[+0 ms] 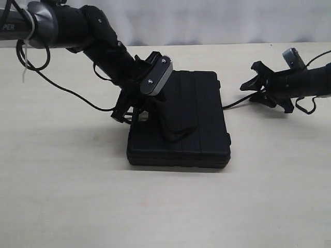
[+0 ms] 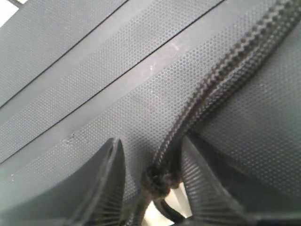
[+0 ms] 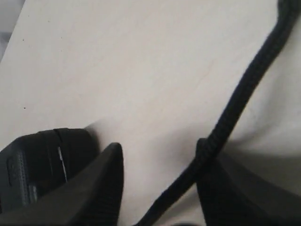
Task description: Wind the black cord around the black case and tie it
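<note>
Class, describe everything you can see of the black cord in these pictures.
The black cord is thin, braided and limp-looking. One stretch lies on the textured top of the black case, running between the open fingers of the left gripper, where it is knotted. Past the case's edge it runs over the pale table and passes between the spread fingers of the right gripper, close against one. Neither gripper is closed on it.

Pale beige table (image 1: 62, 196), one flat black case (image 1: 178, 150) directly on it, near the middle.
</note>
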### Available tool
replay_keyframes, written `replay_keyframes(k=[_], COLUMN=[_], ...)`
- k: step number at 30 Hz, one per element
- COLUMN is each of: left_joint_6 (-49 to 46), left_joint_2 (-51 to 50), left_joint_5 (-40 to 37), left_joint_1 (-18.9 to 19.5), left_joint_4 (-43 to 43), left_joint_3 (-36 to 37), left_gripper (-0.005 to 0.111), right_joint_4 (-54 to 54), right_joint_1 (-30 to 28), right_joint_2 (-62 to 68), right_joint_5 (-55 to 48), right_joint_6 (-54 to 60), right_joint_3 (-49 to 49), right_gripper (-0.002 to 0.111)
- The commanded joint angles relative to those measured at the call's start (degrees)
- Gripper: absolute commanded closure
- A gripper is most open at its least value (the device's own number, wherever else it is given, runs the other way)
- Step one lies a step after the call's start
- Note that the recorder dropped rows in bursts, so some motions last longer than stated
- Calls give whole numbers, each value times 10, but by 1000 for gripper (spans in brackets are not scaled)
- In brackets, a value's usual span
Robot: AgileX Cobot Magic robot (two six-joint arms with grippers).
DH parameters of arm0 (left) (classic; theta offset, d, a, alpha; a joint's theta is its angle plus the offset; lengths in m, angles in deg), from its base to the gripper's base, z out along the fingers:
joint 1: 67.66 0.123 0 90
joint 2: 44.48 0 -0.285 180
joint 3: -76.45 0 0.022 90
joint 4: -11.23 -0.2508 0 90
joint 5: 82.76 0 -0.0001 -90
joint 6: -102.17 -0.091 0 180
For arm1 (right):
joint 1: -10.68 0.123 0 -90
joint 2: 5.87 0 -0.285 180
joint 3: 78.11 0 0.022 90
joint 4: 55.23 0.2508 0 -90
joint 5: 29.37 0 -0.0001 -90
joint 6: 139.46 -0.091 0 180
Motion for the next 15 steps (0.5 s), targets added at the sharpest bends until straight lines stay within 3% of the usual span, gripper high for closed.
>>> replay_keyframes(k=[1,4,7,9,12,15], left_joint_6=[-18,-13,80,151,162,165], left_joint_2=[-1,-1,-1,-1,-1,-1], left_joint_5=[2,9,53,91,86,80], left_joint_1=[-4,-4,-4,-4,-4,-4], left_joint_4=[5,11,91,164,207,278], left_joint_3=[0,0,0,0,0,0], left_gripper=[68,68,68,76,97,107], right_joint_4=[41,34,-23,-86,-141,-151], right_joint_1=[-1,-1,-1,-1,-1,-1], right_joint_2=[6,-35,-104,-156,-217,-247], right_joint_5=[-28,-57,-46,-29,-27,-54], right_joint_6=[79,90,71,36,7,1], right_joint_3=[-3,-3,-5,-5,-5,-5], right_gripper=[104,104,104,104,104,104])
